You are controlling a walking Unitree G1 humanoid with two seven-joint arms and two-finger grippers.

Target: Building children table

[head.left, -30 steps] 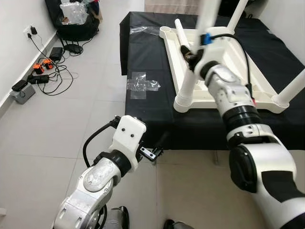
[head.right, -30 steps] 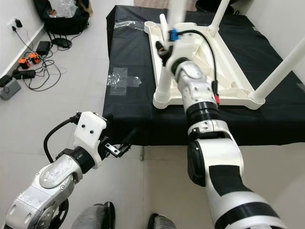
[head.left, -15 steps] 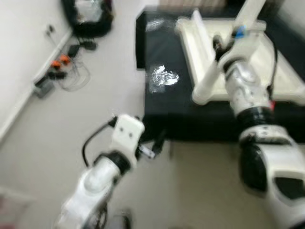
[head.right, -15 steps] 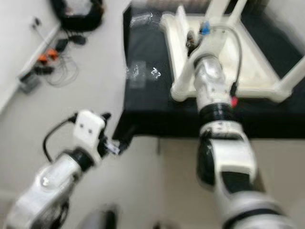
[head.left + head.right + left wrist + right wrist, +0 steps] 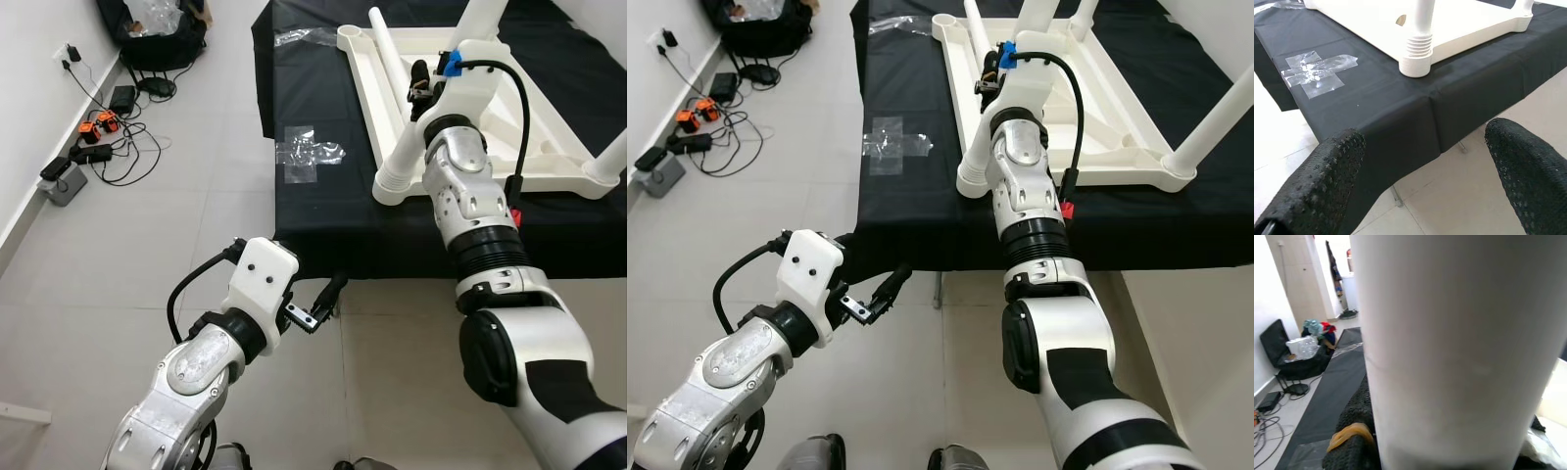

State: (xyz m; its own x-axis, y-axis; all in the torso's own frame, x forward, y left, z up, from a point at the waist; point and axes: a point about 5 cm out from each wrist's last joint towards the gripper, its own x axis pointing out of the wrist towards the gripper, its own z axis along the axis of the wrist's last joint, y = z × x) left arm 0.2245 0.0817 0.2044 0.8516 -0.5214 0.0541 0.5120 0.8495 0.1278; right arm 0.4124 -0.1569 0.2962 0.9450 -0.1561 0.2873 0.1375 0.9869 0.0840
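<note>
Gripping the near-corner leg [image 5: 411, 147] of the upturned table [image 5: 509, 108], your right gripper [image 5: 419, 82] stays clamped while the head view has pulled back, socket seating probably pending; left gripper [image 5: 323, 302] hangs open, empty, below the table's black cloth [image 5: 313, 211].

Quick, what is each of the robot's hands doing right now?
Left tool: open, holding nothing, low beside the black-covered table.
Right tool: closed on the white table leg.
</note>
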